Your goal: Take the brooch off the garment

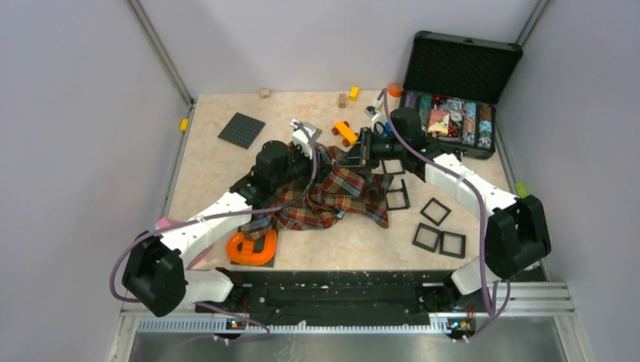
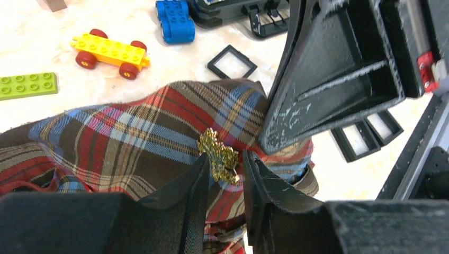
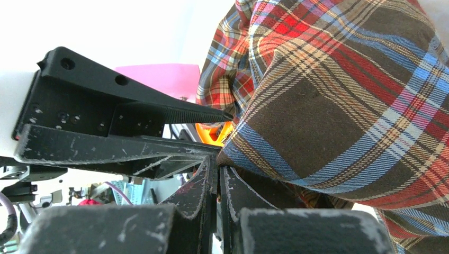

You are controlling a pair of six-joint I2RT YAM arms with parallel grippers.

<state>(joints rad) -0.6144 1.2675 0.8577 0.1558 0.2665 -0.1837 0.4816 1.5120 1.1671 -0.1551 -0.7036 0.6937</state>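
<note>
The surface (image 1: 204, 173) is a pale, mottled board enclosed by grey walls (image 1: 75, 113), with the garment (image 1: 343, 197) bunched at its centre. The brooch (image 2: 218, 154) sits on a raised fold of the plaid, directly ahead of the left pincer (image 2: 226, 156).

Step in hand, as judged: secure the brooch while the cloth is held.

1. Close the left pincer on the metal flower only. A bite that includes cloth is likely to drag the garment along instead of freeing the pin.
2. Hold the cloth taut with the right pincer (image 3: 218, 168) close beside the brooch, so the pull has something to work against.
3. Draw the brooch away along its pin, not sideways. The fastening is hidden, so expect resistance and pull slowly.

Left pincer: part spread, leaving a narrow gap. The lower end of the brooch lies in that gap. One finger (image 2: 193, 193) looks to touch it and the other stands just clear, so there is no firm grip yet.

Right pincer: pressed almost together, with only a thin slit showing. The tips meet the garment's edge and appear to nip a fold of it. In the left wrist view its tip bears on the cloth just beside the brooch.
</note>
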